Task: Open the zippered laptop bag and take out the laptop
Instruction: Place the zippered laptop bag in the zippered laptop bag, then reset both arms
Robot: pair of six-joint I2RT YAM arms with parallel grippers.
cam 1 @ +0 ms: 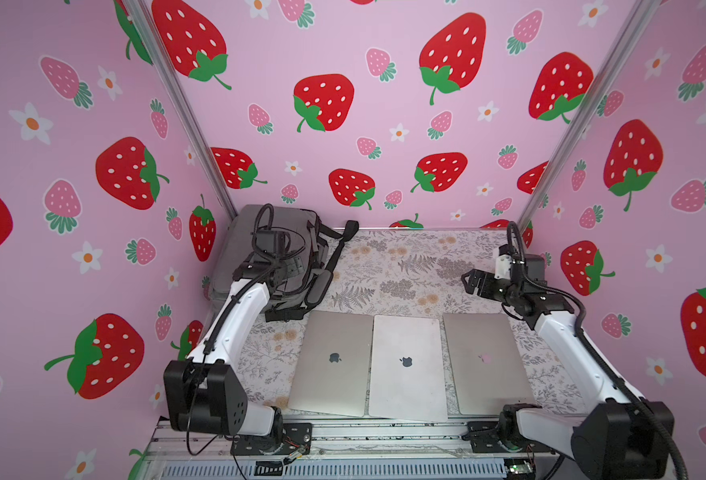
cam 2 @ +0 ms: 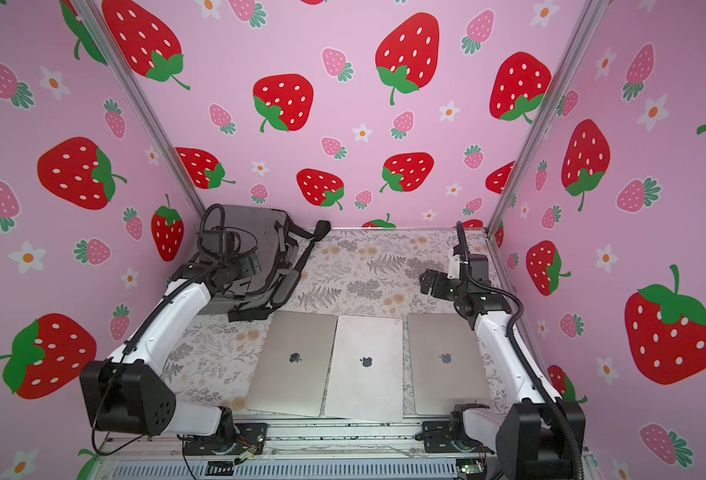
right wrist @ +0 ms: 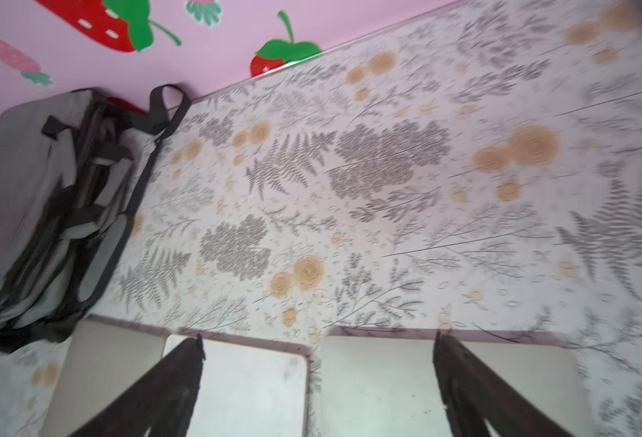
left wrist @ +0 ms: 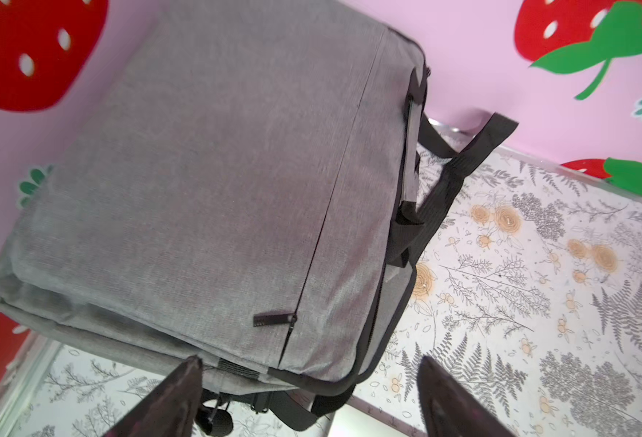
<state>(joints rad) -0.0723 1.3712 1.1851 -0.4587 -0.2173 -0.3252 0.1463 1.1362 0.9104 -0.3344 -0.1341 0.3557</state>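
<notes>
The grey laptop bag (cam 1: 235, 245) (cam 2: 260, 224) (right wrist: 20, 170) lies flat in the back left corner, its black straps spilling toward the middle of the table. My left gripper (cam 1: 291, 266) (left wrist: 309, 359) hovers over the bag's near end, open, with nothing between its fingers. The left wrist view shows the bag's top panel (left wrist: 217, 170) and a black zipper pull (left wrist: 274, 319) on its front pocket seam. Three closed silver laptops (cam 1: 334, 361) (cam 1: 407, 365) (cam 1: 484, 361) lie side by side at the table's front. Above the right side of the table my right gripper (cam 1: 470, 278) (right wrist: 318, 338) is open and empty.
A floral cloth (cam 1: 405, 270) covers the table. Pink strawberry walls close in the left, back and right sides. A long black shoulder strap (cam 1: 334, 257) trails from the bag onto the cloth. The metal rail (cam 1: 384, 432) with both arm bases runs along the front edge.
</notes>
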